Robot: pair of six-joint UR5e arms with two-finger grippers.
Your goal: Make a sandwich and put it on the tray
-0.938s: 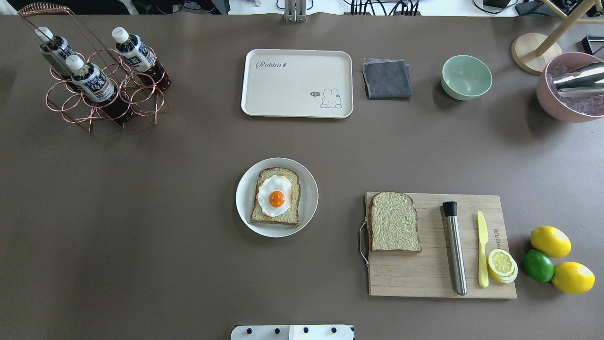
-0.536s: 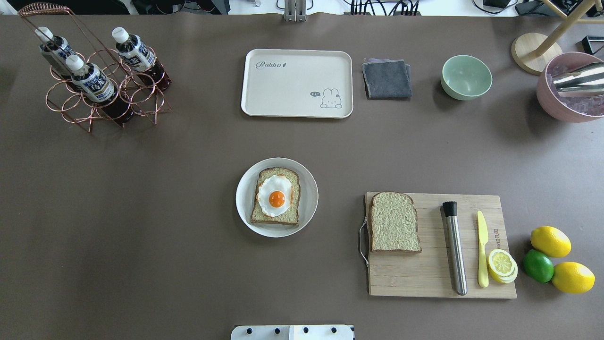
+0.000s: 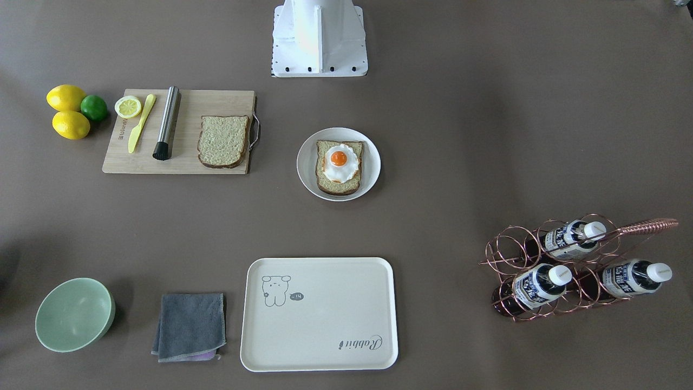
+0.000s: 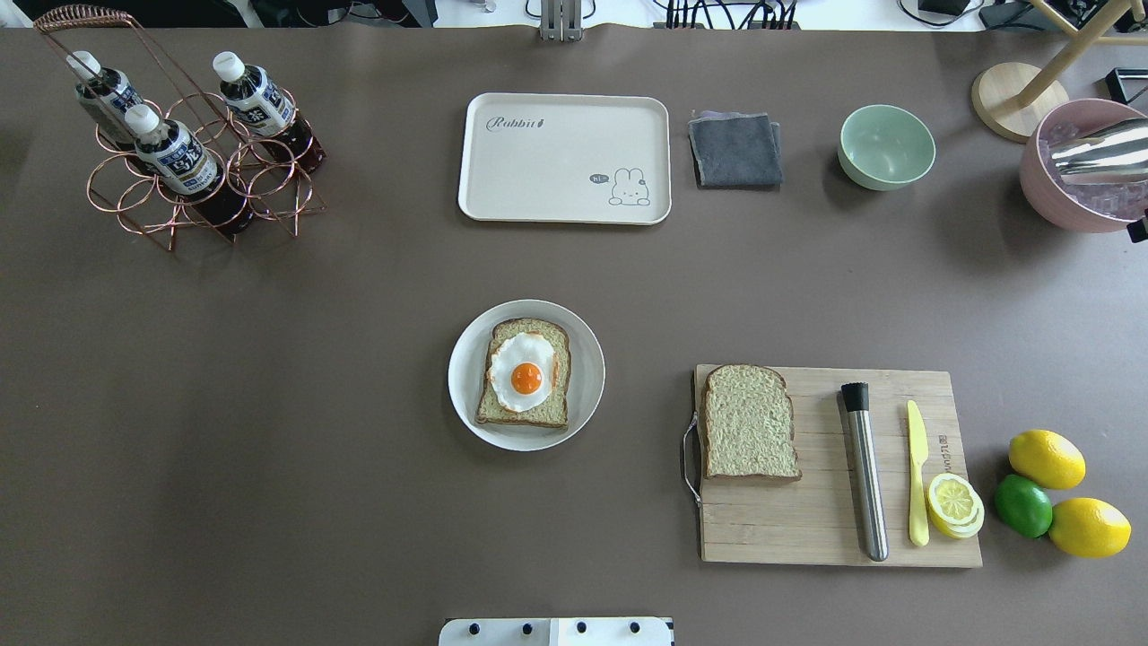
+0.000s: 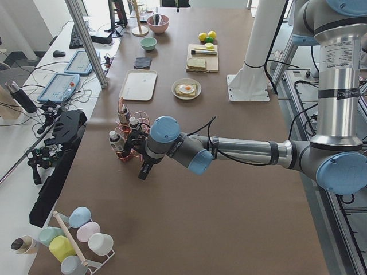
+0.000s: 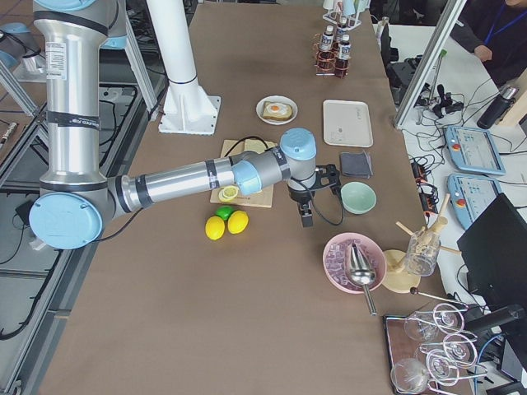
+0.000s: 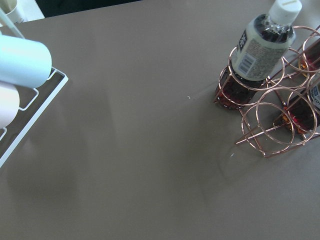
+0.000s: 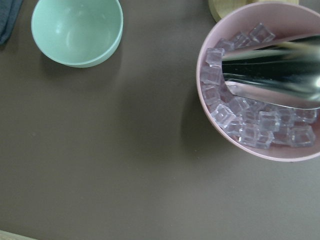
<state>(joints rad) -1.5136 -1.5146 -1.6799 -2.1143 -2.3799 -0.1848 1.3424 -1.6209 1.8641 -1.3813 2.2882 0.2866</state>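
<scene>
Right gripper [image 6: 305,219] is nosing in at desk's right edge | left gripper [image 5: 144,172] is hovering near left edge | both are open and empty

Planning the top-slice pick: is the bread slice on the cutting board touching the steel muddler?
Apart. The overhead view shows bare cutting board between the bread slice and the steel muddler.

Speckled tan square bread slices [image 4: 750,422] have dark-brown crusts, the white fried egg [image 4: 523,359] an orange yolk, the cream rectangular plastic tray [image 4: 556,157] grey lettering, the table [image 4: 269,404] plain brown.
</scene>
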